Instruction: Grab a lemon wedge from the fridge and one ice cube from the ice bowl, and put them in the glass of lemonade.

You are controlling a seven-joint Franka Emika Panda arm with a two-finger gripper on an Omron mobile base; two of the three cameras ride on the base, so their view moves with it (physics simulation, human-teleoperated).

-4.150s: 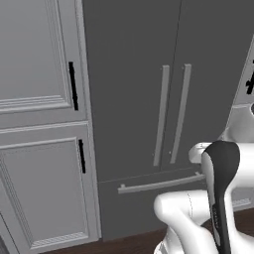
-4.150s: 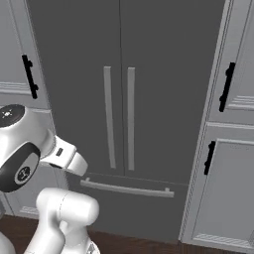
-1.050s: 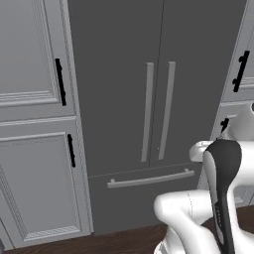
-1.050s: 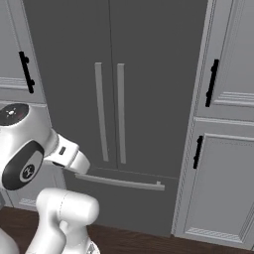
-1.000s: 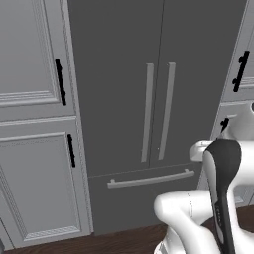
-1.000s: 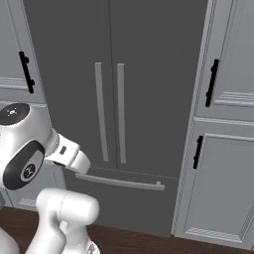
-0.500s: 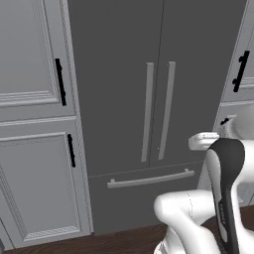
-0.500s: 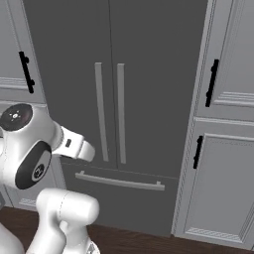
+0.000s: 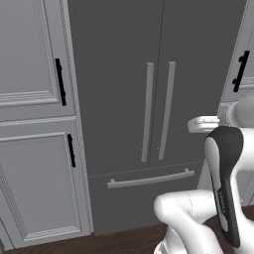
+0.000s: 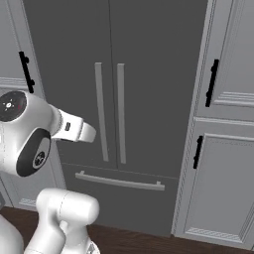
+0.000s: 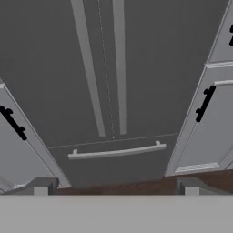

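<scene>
The fridge (image 10: 149, 74) stands shut — both doors closed, two pale bar handles (image 10: 110, 111) side by side. Lighter panelled cabinets (image 10: 223, 149) flank it, black handles upright.

Fridge (image 9: 124, 74) doors shut, so inside is hidden. Fridge top cut off at 12 o'clock in both base views; hand view cuts it too. Arm (image 9: 225, 183) hides fridge's bottom corner at 5 o'clock, left base view. Cabinets (image 10: 223, 173) cut by the frame edges.

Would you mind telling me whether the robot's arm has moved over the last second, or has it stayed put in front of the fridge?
Yes. In the right base view the arm's white forearm link has risen and swung right, toward the fridge door handles; the fridge itself has kept its place.
</scene>
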